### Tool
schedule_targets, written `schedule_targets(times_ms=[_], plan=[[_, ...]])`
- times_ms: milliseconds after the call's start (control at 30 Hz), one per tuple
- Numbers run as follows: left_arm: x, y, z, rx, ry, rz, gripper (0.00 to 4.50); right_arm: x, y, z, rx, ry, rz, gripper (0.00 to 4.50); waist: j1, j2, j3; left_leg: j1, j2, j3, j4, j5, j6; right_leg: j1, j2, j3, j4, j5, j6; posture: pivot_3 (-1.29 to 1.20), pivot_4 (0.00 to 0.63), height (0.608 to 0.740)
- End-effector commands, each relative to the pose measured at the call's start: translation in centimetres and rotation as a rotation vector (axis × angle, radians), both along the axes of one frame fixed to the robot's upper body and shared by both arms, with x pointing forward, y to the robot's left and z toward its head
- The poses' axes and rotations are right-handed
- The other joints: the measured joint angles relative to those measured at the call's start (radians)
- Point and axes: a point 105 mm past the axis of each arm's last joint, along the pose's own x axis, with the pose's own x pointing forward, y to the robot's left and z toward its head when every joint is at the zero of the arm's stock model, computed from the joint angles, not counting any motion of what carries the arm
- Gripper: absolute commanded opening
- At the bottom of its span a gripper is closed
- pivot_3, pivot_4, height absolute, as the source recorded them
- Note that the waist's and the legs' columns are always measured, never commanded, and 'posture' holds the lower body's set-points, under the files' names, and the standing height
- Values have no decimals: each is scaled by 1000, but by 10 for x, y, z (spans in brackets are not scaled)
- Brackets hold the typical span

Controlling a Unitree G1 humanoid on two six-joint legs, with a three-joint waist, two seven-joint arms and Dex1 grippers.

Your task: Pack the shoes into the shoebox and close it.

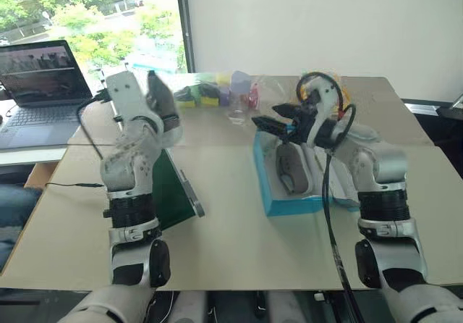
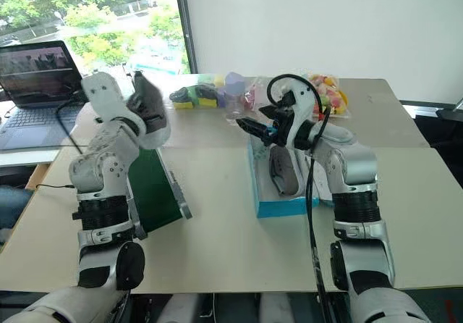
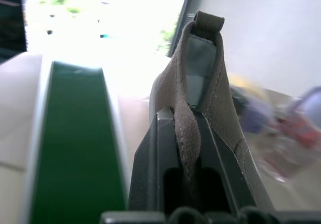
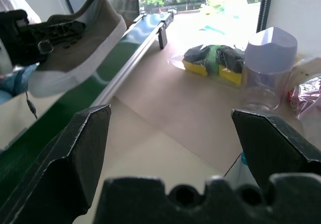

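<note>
I'm carrying the second sneaker (image 4: 75,43) pinched by the side of its ankle opening in the left gripper (image 3: 183,133); thin grip risks slipping; right gripper (image 4: 170,128) gaping empty over the shoebox (image 1: 289,203).

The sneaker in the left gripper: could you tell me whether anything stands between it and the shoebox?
Only the open right gripper hovers over the shoebox; the table between the sneaker and the box looks bare.

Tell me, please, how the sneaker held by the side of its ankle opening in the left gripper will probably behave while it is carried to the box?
The sneaker stays straight though the left gripper pinches only the soft side edge of its opening, so it is probably light with a stiff sole. That thin fabric looks folded between the fingers, so the shoe may swing or slip.
</note>
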Motion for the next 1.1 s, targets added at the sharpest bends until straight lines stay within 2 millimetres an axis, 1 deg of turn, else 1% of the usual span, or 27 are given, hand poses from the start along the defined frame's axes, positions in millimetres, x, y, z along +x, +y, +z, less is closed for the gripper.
schedule_targets(times_ms=[33,167,233,333,433,667,767,833,867,900,933,1100], plan=[[-33,-67,21,49,-86,-362,17,3,-3,34,254,78,-5,4500,-3,0,0,0,0,0,0,1,2,0,0,0,0,0,0,0,150,740],[-54,-100,30,87,-116,-540,17,5,-1,35,368,197,-10,4500,-8,0,0,0,1,0,0,1,2,0,1,1,0,0,0,0,150,740],[-61,-110,33,96,-124,-602,17,6,-1,36,404,224,-14,4500,-10,0,0,0,2,0,0,1,2,0,2,1,1,0,-1,0,150,740],[-67,-120,36,100,-133,-653,17,7,-4,37,422,239,-29,4500,-11,0,0,1,1,0,0,2,3,0,2,1,1,0,-1,0,150,740],[-67,-120,36,107,-135,-653,17,7,-6,36,419,245,-43,4500,-15,0,0,1,1,0,0,2,3,0,2,1,1,0,0,0,150,740],[-54,-98,42,131,-152,-576,17,3,-14,36,446,266,-57,4500,-17,0,0,0,1,0,0,2,3,0,2,1,0,0,0,0,150,740],[-50,-95,41,144,-157,-556,17,-2,-12,37,458,285,-28,4500,-17,0,0,0,1,0,0,2,3,0,2,1,0,0,0,0,150,740],[-49,-97,42,144,-161,-557,17,-8,-7,36,442,289,10,4500,-17,0,0,0,1,0,0,2,3,0,2,1,0,0,0,0,150,740],[-49,-99,42,139,-164,-559,0,-9,-5,36,446,296,17,3983,-17,0,0,0,1,0,0,2,3,0,2,1,0,0,0,0,150,740],[-49,-101,42,135,-166,-561,0,-9,-4,35,448,301,18,3807,-17,0,0,0,1,0,0,2,4,0,2,1,0,0,0,0,150,740],[-50,-102,43,133,-169,-563,0,-9,-4,34,449,307,16,3390,-17,0,0,0,1,0,0,2,4,0,2,1,0,0,0,0,150,740],[-50,-107,46,121,-181,-569,0,-9,3,32,463,322,35,1799,-17,0,0,0,1,0,0,2,4,0,2,1,-1,0,0,0,150,740]])
